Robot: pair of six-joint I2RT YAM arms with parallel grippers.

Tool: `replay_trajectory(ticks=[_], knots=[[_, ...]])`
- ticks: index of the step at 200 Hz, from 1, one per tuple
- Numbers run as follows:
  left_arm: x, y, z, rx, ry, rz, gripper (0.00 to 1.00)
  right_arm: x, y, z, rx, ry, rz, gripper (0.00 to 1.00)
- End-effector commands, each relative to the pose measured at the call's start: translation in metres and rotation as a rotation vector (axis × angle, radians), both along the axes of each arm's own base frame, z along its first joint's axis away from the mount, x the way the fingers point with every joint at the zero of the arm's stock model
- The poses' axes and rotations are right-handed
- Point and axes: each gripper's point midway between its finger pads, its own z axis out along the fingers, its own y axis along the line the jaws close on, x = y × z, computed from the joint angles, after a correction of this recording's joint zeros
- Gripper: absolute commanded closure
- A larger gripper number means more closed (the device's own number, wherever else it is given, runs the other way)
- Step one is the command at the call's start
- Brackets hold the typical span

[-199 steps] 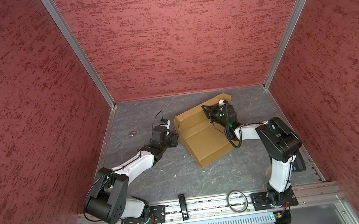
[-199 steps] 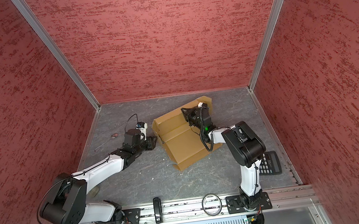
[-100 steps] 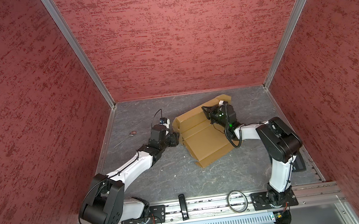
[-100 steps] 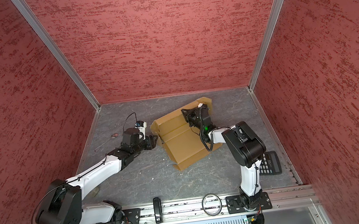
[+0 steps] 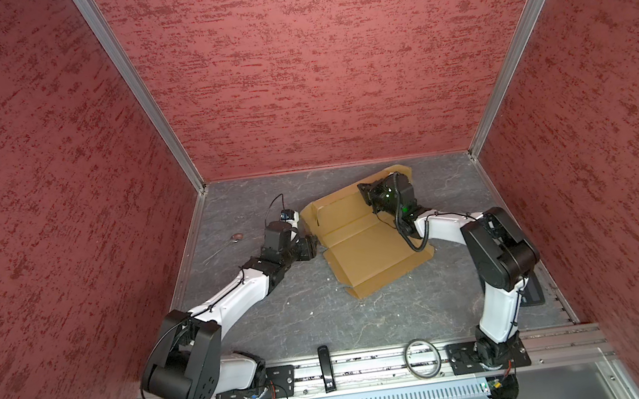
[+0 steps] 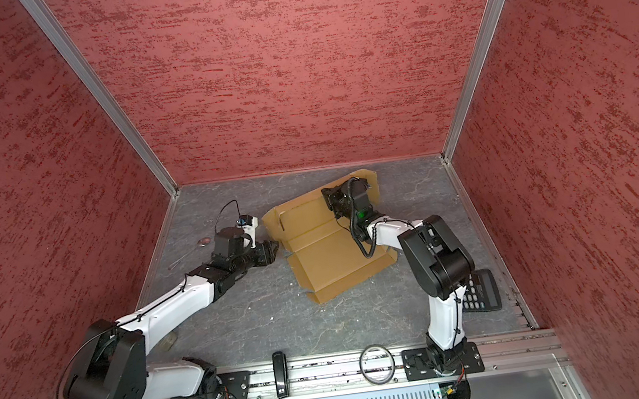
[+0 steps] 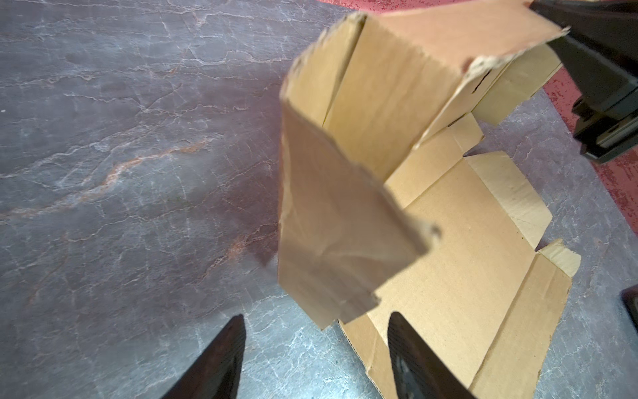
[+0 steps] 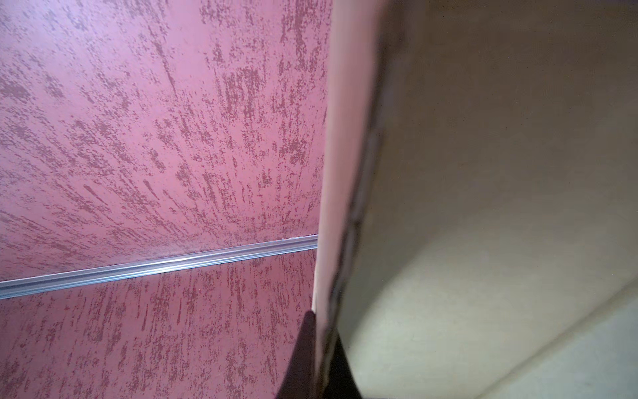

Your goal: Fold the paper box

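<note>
The paper box [image 5: 370, 248] [image 6: 329, 258] is a brown corrugated sheet on the grey floor near the back, its base flat and its far and left panels raised. My right gripper [image 5: 367, 194] [image 6: 329, 200] is shut on the raised far panel; in the right wrist view its fingers pinch the panel's edge [image 8: 324, 321]. My left gripper [image 5: 309, 247] [image 6: 272, 250] stands open at the box's left edge. In the left wrist view [image 7: 316, 315] a raised side flap [image 7: 338, 235] hangs just beyond the fingertips, untouched, with bare floor between them.
A spoon [image 5: 235, 237] lies near the left wall. A calculator [image 6: 480, 290] lies by the right arm's base. A black bar [image 5: 325, 367] and a metal ring [image 5: 422, 357] rest on the front rail. Red walls enclose three sides.
The left gripper's jaws have spread wider beside the box's left edge, and the left arm's elbow has swung leftward. The right arm has moved slightly and its grip is unchanged.
</note>
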Motion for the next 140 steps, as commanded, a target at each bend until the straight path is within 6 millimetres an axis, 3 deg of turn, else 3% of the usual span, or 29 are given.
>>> replay_trajectory(ticks=[1, 78, 140], knots=[[0.009, -0.004, 0.018, -0.04, -0.036, -0.014, 0.33, 0.005, 0.0, 0.016, -0.009, -0.004, -0.029, 0.95], [0.02, -0.001, 0.007, -0.069, -0.018, -0.01, 0.34, 0.008, 0.002, 0.01, -0.016, 0.009, -0.034, 0.95], [0.013, 0.017, 0.019, -0.062, -0.036, 0.013, 0.34, 0.011, 0.004, 0.011, -0.013, 0.01, -0.029, 0.95]])
